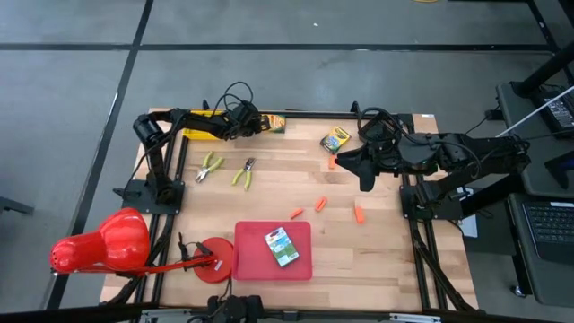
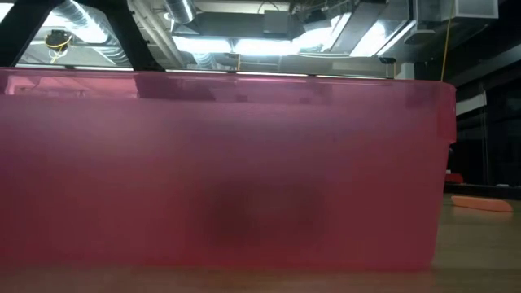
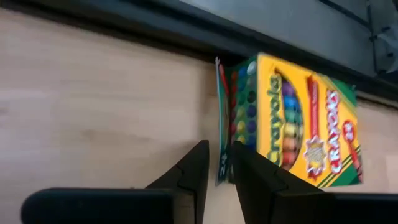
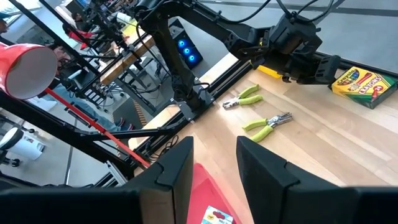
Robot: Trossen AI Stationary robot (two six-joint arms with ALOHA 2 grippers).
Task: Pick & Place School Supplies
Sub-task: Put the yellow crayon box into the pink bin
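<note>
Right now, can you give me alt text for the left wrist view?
The left claw, its fingers slightly apart, straddles the flap edge of a yellow-green crayon box lying flat on the wooden table, close to the table's dark far edge.

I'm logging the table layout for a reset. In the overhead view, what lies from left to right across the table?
red cone-shaped object → two yellow-green-handled pliers → green-white pack on the red tray → orange stick → small crayon box → orange stick
</note>
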